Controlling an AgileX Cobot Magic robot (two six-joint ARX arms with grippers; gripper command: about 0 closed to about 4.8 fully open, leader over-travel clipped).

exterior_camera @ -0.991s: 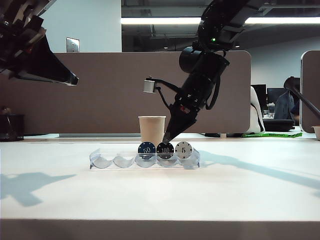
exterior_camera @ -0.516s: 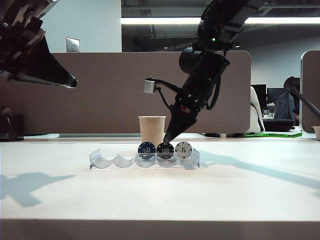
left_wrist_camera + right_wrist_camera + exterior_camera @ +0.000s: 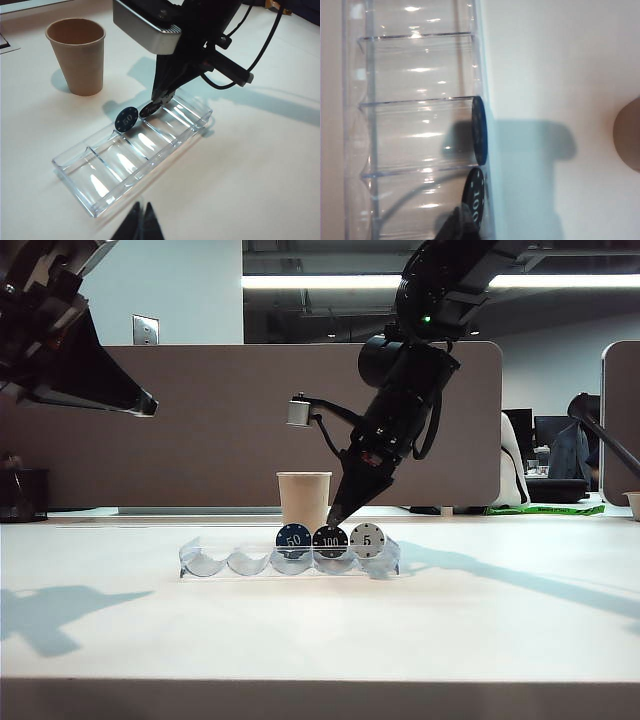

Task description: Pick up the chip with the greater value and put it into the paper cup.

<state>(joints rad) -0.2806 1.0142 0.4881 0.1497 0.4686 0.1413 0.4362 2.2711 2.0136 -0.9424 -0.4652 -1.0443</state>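
**Right gripper pinches the black chip in the tray**

The right gripper (image 3: 334,519) has its fingertips drawn together on the top edge of the black "100" chip (image 3: 330,541), which stands on edge in a clear plastic tray (image 3: 215,565). From the right arm's own camera the dark tips (image 3: 461,223) meet right at the chip's rim, so the grip looks closed on it. The chip sits at the tray's far wall, between a blue "50" chip (image 3: 293,540) on its left and a white "5" chip (image 3: 367,539) on its right; the three touch or nearly touch side by side. The two tray slots farther left hold nothing.

Behind the tray, just left of the gripper, stands a tan paper cup (image 3: 304,500), upright and open-mouthed, apart from the tray.

The right arm slants down from the upper right. The left gripper (image 3: 140,225) hangs high on the left, well away from the tray; its fingertips lie together, closed on nothing. All of this rests on a white table (image 3: 500,620).
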